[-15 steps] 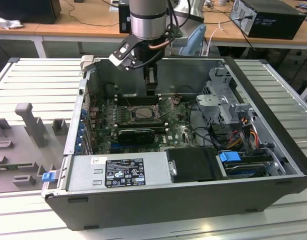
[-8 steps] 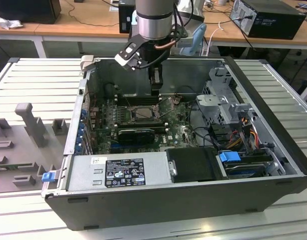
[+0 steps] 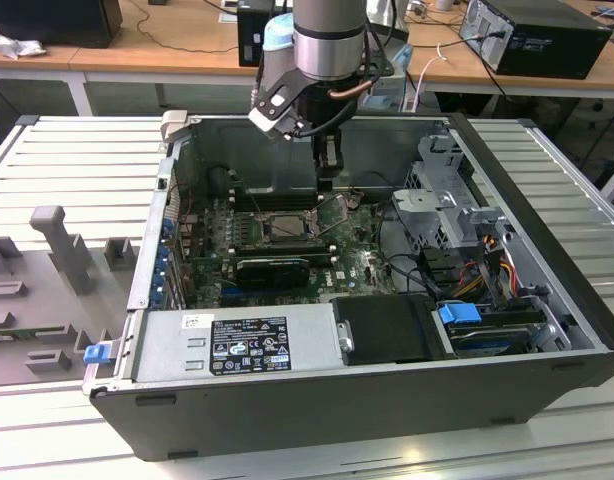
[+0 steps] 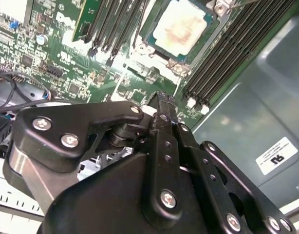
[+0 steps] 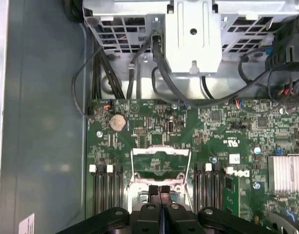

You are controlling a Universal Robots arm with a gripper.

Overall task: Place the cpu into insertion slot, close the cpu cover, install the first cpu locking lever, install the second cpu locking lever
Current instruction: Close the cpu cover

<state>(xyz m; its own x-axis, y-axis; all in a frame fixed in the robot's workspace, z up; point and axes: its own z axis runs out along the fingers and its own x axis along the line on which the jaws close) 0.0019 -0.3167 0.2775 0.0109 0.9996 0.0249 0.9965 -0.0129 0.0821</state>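
My gripper (image 3: 328, 185) hovers, fingers together; exterior view puts the insertion slot (image 3: 287, 226) at seven o'clock. Second wrist view reveals the cpu (image 4: 180, 28): beige, smudged, seated.

Counted: one robot arm (image 3: 327, 40) carrying one end effector (image 5: 159, 190). One open computer case (image 3: 547, 330) holds one green board (image 5: 222, 126), one cpu (image 4: 181, 29), one slot (image 4: 143, 48), one cover (image 5: 160, 151), two banks of memory slots (image 5: 104, 190), one coin battery (image 5: 117, 122) and one power supply (image 3: 237, 345).
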